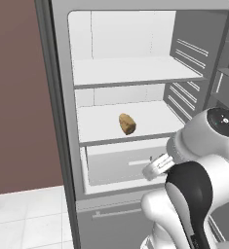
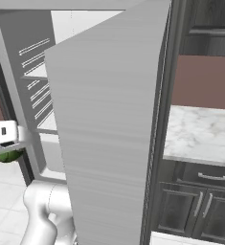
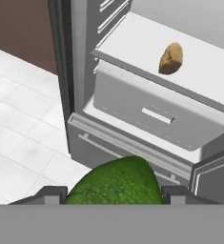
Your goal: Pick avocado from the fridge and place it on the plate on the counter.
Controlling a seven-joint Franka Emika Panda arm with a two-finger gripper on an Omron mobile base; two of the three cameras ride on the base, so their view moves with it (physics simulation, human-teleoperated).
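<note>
The avocado (image 3: 116,183) is a dark green ball lying between my two dark fingertips (image 3: 46,195) at the bottom of the hand view, with my gripper (image 3: 114,194) shut on it. In the right base view the avocado (image 2: 8,156) hangs under the white hand at the far left, outside the fridge and above the floor. The open fridge (image 1: 130,73) stands ahead, with a white interior and grey-edged shelves. Its door (image 2: 109,119) is swung open. The marbled counter (image 2: 200,134) lies to the right beyond the door. The plate is out of view.
A tan-brown lumpy item (image 1: 127,123) lies on the lower fridge shelf, above the white drawer (image 1: 125,165). White tiled floor (image 3: 23,119) spreads to the left of the fridge. Dark cabinets with silver handles (image 2: 200,201) stand under the counter.
</note>
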